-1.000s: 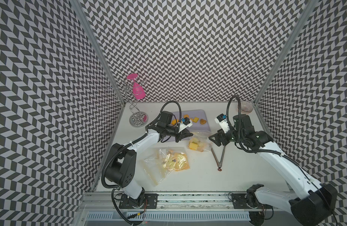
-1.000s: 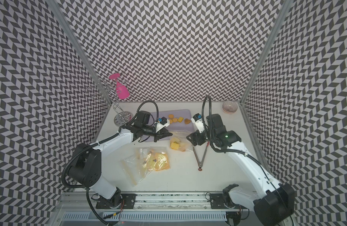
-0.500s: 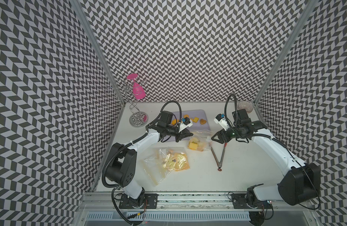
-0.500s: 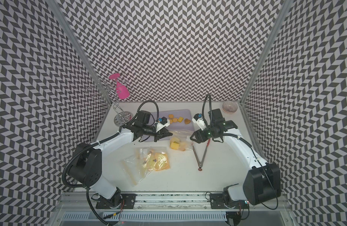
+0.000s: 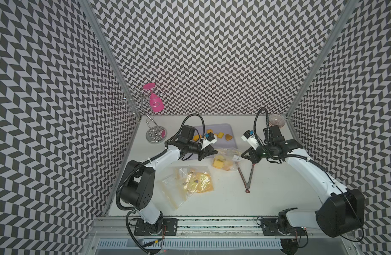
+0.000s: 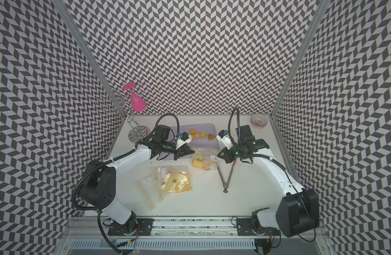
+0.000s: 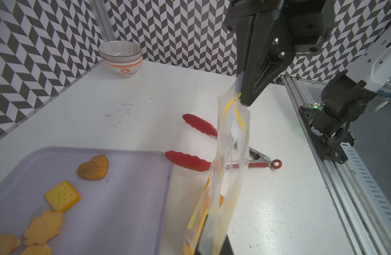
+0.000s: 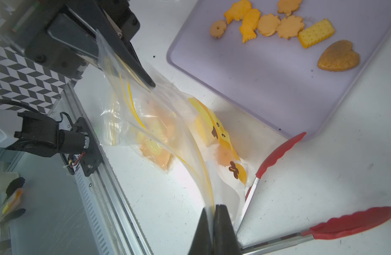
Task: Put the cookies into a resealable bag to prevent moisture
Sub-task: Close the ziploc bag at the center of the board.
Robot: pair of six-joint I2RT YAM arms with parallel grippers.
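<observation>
Clear plastic bag [image 5: 228, 154] hangs stretched between both grippers at mid-bench, just off the front edge of the tray [image 5: 231, 144]. Left gripper [image 5: 215, 152] is clamped on one end of the mouth. Right gripper [image 5: 242, 156], jaws pressed together, pinches the opposite end at the yellow zip lines. Cookies [image 8: 278, 26]: about eight lie on the tray toward the bench's back edge, heart included. Several more sit in the bag's bottom, which rests on the bench. Tongs [image 5: 248, 174] lie open just beside the bag; whether a red tip touches it cannot be told, nor whether the zip is pressed shut. Judgement: the step in hand is securing the mouth at both ends. Recommend firm pinches and no hard pull apart, since a taut mouth flattens. Ease the grippers toward each other so it gapes, keep the bottom grounded so the contents stay put, and stay clear of the tongs.
</observation>
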